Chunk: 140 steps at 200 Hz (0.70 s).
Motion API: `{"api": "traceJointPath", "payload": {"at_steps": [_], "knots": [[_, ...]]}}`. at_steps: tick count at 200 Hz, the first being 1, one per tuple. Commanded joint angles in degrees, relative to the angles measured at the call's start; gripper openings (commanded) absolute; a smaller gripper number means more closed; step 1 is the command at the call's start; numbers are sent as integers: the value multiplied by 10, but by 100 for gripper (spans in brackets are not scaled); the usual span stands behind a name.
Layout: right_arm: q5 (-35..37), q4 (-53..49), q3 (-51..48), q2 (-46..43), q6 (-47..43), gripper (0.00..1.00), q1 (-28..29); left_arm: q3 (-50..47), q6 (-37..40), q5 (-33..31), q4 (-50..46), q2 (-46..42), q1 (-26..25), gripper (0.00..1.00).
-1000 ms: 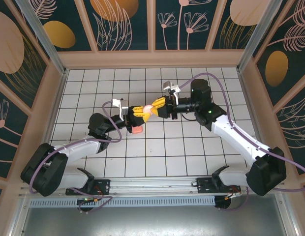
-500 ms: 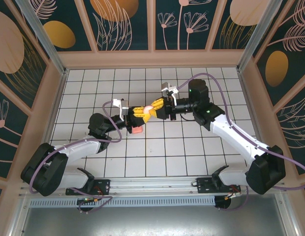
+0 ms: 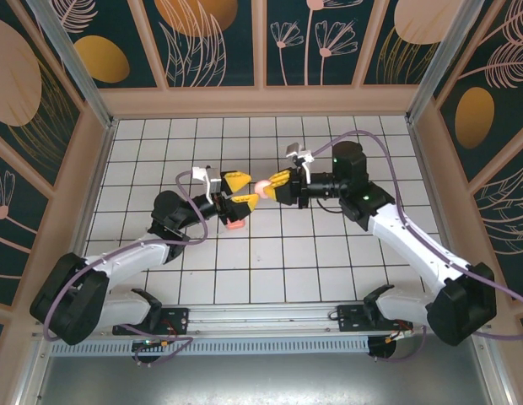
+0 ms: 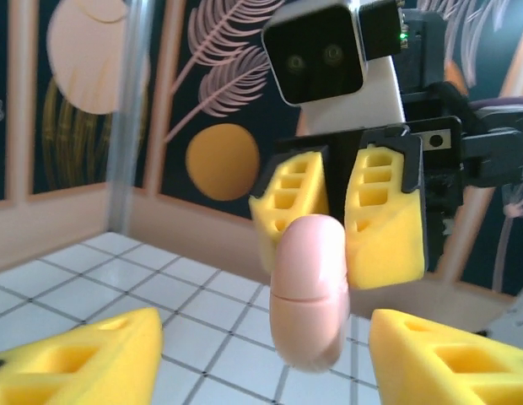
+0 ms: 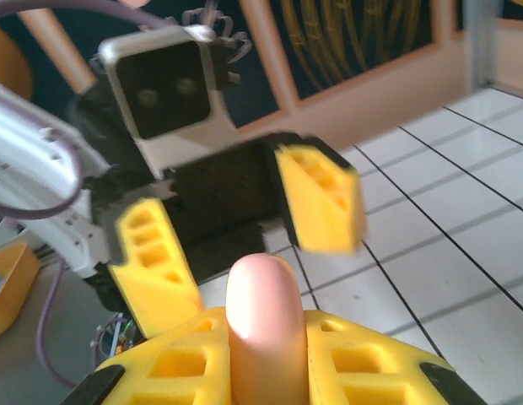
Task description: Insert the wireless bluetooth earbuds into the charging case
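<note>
Both arms reach inward above the bench (image 3: 329, 270), meeting tip to tip. The left end effector (image 3: 247, 191) is spread wide, and the right end effector (image 3: 266, 186) pinches the pale pink case (image 3: 261, 185). Left wrist cam catches its seam, top cam the salmon block (image 3: 235, 224) below.

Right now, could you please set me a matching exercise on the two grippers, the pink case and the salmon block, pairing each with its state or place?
1 left gripper
2 right gripper
3 pink case
4 salmon block

a lying on the tiles
b jaws open, empty
c gripped in mid-air
d shut on something

Pairs: 1-b, 2-d, 3-c, 4-a.
</note>
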Motion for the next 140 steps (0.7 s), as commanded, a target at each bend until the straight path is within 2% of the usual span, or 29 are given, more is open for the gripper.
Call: {"api": "traceJointPath", "payload": {"at_steps": [1, 14, 37, 90, 103, 140], "knots": [[64, -34, -30, -9, 35, 20, -23, -7, 43, -82, -89, -33, 0, 72], [86, -58, -38, 1, 43, 20, -27, -7, 55, -113, -131, -47, 0, 78], [91, -75, -46, 26, 64, 19, -28, -7, 57, -183, -190, -68, 0, 98], [141, -130, -18, 117, 92, 19, -28, 30, -11, -411, -368, -67, 1, 99], [144, -128, -12, 141, 99, 18, -28, 24, -33, -427, -377, -62, 3, 99], [152, -131, 25, 225, 115, 19, -28, 3, -105, -422, -348, -26, 7, 99]]}}
